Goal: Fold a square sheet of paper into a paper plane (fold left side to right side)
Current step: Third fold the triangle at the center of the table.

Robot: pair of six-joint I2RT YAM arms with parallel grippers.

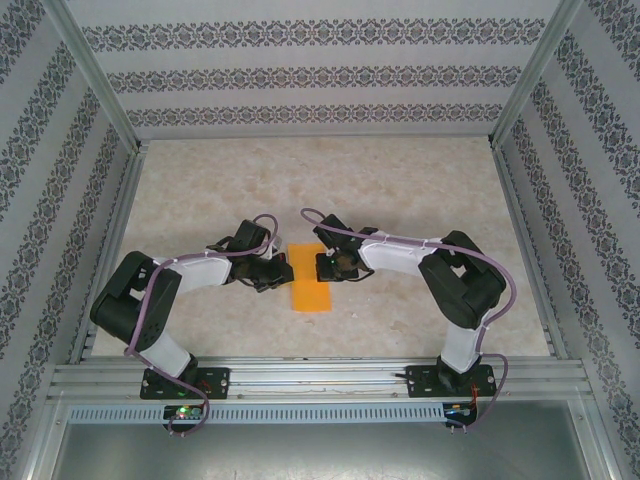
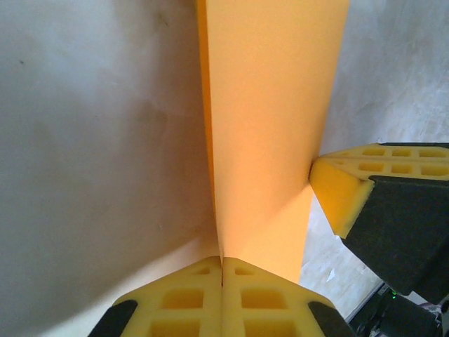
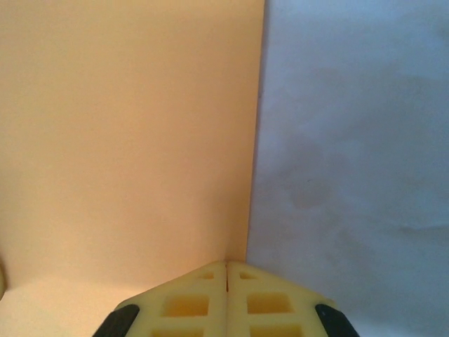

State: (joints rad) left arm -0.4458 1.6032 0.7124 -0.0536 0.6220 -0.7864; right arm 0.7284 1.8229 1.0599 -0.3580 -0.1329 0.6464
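**Desk:** What stood on the left of the table [image 1: 400, 190]?

**Photographer:** The left gripper [image 1: 278, 278], reaching in from its arm toward the middle. Seen from its own wrist, its two yellow fingers [image 2: 182, 302] were pressed together, seam tight, with the tips at the left edge of the paper. Whether that edge was nipped between them could not be made out.

**Desk:** And the paper itself?

**Photographer:** The sheet of paper [image 1: 310, 290], bright orange, lay at the centre of the table between the two grippers. It was folded to a narrow rectangle, its long sides running away from the arms. A thin second layer showed along its left side.

**Desk:** The right side?

**Photographer:** The right gripper [image 1: 322, 266] met the paper's right edge, a little farther from the arms than the left one. Its fingers [image 3: 189, 302] were also closed against each other, tips at that edge. From the left wrist, its yellow tip was seen touching the same edge.
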